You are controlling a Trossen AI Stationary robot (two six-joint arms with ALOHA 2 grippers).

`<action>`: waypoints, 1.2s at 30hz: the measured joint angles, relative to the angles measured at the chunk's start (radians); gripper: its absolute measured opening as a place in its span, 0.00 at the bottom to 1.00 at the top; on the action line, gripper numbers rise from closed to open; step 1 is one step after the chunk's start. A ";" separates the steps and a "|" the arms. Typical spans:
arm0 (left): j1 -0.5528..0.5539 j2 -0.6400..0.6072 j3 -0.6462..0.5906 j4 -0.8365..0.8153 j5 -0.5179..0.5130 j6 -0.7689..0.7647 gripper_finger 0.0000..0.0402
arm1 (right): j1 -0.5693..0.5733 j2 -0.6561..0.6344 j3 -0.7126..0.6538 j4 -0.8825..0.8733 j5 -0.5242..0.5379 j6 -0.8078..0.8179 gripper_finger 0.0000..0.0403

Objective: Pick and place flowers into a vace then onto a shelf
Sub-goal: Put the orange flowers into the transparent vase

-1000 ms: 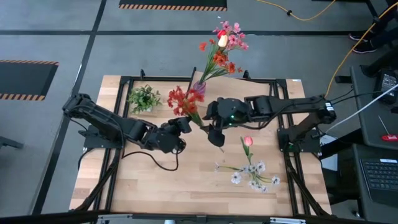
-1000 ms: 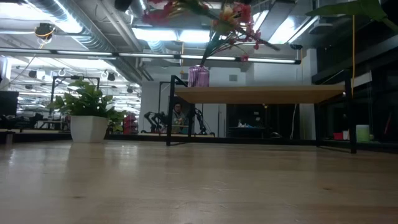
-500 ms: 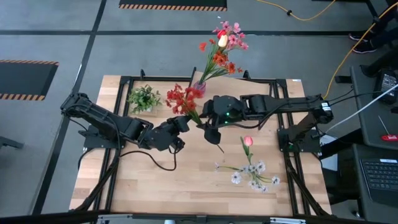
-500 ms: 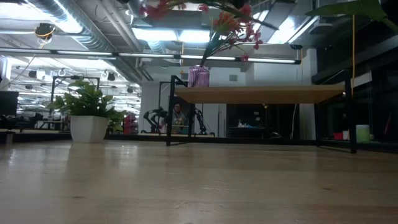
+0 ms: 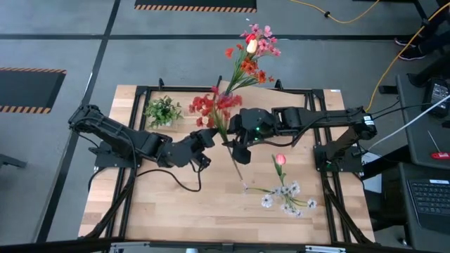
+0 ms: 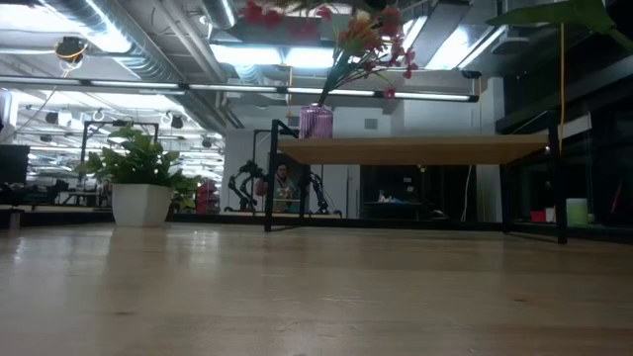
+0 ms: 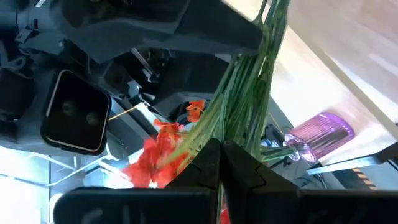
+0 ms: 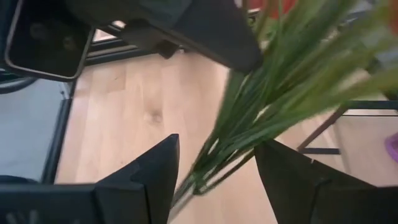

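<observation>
A red-bloomed bunch of flowers (image 5: 213, 107) with long green stems hangs just beside the purple vase (image 6: 316, 122), gripped by the left gripper (image 5: 208, 138) fingers (image 7: 205, 165); the right gripper (image 5: 238, 149) fingers (image 8: 146, 171) spread around the stems. The low view shows the vase atop the shelf (image 6: 415, 149).

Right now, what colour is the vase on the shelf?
Purple, a ribbed see-through vase; it shows best in the left wrist view.

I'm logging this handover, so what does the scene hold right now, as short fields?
left gripper: shut on the red flowers
right gripper: open, fingers either side of the green stems
vase: purple, on the shelf, already holds flowers
on the table: pink tulip, white flowers, small potted plant
</observation>
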 joint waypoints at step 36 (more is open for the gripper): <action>-0.060 -0.019 0.000 0.072 0.080 -0.162 0.18 | -0.012 0.000 0.000 0.008 0.133 -0.027 0.01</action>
